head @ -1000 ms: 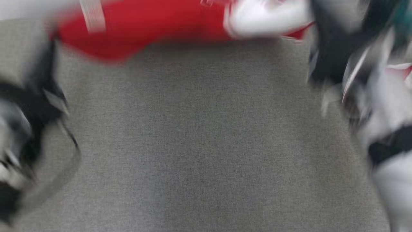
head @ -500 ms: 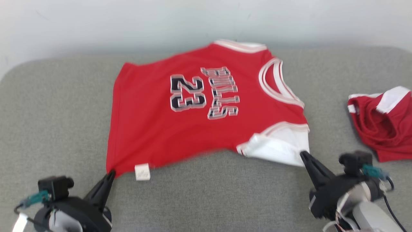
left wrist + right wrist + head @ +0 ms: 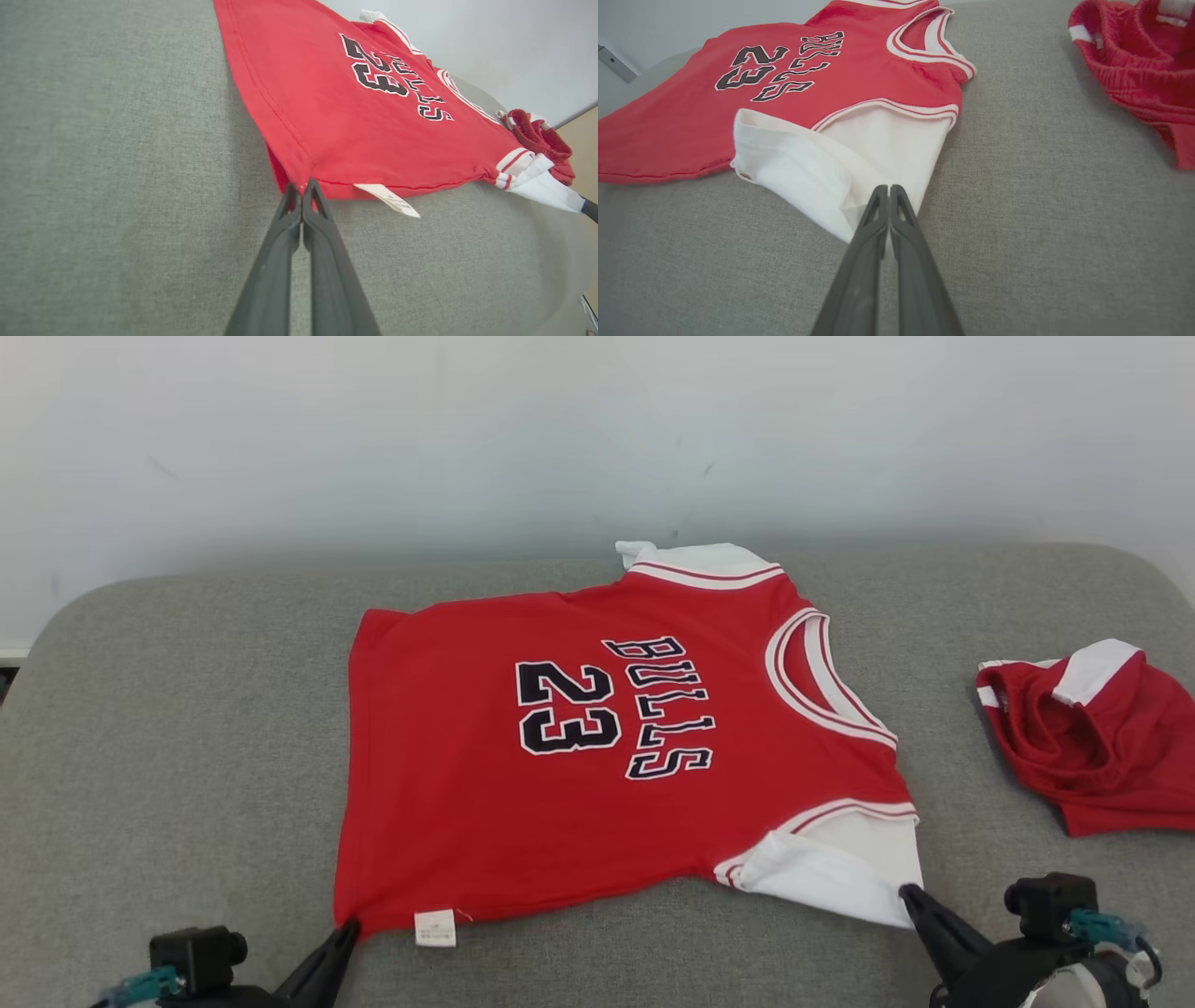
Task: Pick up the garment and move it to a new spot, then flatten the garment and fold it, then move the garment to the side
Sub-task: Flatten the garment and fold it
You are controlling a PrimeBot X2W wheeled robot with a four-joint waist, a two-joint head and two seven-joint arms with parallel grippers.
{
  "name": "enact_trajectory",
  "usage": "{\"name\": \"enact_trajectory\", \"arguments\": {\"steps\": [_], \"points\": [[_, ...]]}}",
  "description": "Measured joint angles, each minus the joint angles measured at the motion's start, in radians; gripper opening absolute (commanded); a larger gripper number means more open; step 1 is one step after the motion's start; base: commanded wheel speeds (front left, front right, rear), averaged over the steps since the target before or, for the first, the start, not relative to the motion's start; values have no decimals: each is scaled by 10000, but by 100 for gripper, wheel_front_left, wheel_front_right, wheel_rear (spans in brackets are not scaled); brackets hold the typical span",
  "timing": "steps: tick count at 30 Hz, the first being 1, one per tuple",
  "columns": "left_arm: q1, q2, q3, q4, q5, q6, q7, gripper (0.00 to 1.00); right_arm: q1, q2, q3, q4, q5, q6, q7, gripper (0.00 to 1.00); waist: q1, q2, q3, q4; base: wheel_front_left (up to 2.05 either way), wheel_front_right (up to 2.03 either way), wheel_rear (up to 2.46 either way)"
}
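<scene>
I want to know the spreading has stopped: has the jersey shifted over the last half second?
Yes, slightly. The jersey has slid toward the shorts, so the gap between them is narrower. The camera also tilted, which shifts the whole picture.

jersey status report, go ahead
Both shut: left claw on jersey hem corner, right claw on its white sleeve. It lies spread flat, unfolded. Beside it, red shorts, lying apart.
</scene>
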Motion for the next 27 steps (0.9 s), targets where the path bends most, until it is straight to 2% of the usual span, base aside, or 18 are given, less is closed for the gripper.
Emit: {"name": "enact_trajectory", "arguments": {"steps": [5, 6, 7, 8, 13, 17, 21, 22, 23, 25, 27], "points": [[221, -130, -90, 199, 46, 128, 54, 0, 170, -15, 190, 163, 88, 0, 207, 0, 0, -1, -87, 53, 0, 0, 0], [225, -146, -104, 268, 48, 178, 88, 6, 159, -13, 190, 180, 134, 2, 215, 24, 0, 0, -101, 53, 0, 0, 0], [224, -150, -113, 330, 61, 236, 94, 35, 159, 0, 188, 207, 155, 2, 215, 64, 0, 0, -125, 54, 0, 0, 0], [225, -173, -84, 385, 59, 364, 92, 100, 159, 23, 174, 222, 236, 2, 219, 100, 1, 1, -153, 53, 0, 0, 0], [259, -180, 98, 311, 42, 598, 25, 100, 176, 52, 161, -151, 800, 2, 268, 100, 0, 0, -310, 46, 0, 0, 0], [626, -115, 522, -146, -282, 752, -113, 100, 606, 12, 23, -1003, 1448, 10, 211, 100, -1, 0, -442, 57, 0, 0, 0], [664, 111, 938, -372, -408, 1016, -186, 100, 726, -268, -414, -1214, 1603, 10, 221, 100, 0, 1, -498, 29, 0, 0, 0], [662, 178, 963, -380, -405, 1089, -186, 100, 683, -359, -447, -1185, 1513, -29, 263, 100, 0, 1, -504, 2, 0, 0, 0], [671, 242, 965, -387, -376, 1210, -186, 100, 537, -533, -412, -1020, 1181, -263, 466, 100, 0, 1, -502, -64, 0, 0, 0], [694, 230, 963, -447, -387, 1223, -186, 100, 384, -543, -497, -895, 1181, -483, 612, 100, 0, 1, -472, -137, 0, 0, 0], [707, 188, 911, -543, -351, 1312, -186, 100, 221, -537, -420, -769, 1172, -546, 865, 100, 0, 1, -403, -188, 0, 0, 0]]}}
